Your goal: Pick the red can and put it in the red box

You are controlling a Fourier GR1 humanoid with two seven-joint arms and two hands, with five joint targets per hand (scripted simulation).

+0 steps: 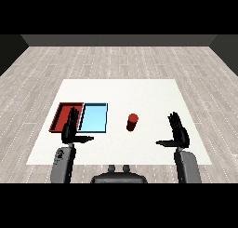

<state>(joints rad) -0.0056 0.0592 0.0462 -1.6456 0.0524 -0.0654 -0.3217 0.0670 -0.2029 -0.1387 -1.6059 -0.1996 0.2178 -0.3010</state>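
- Bare test room, lab-style setup, no sign of a home or shop.
- White table (pixel 119 90) stands alone on a pale grey wood-plank floor (pixel 119 59).
- Dark plain wall (pixel 119 39) runs along the back of the room.
- Table carries only a red tray (pixel 59 114), a light blue tray (pixel 93 117) and a red can (pixel 132 122).

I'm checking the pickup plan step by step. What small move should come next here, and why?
Probably move the right hand left toward the red can. The can stands upright on the white table, untouched, between the two hands and right of the light blue tray. Both hands are open and hold nothing, and the left hand hangs over the red tray.
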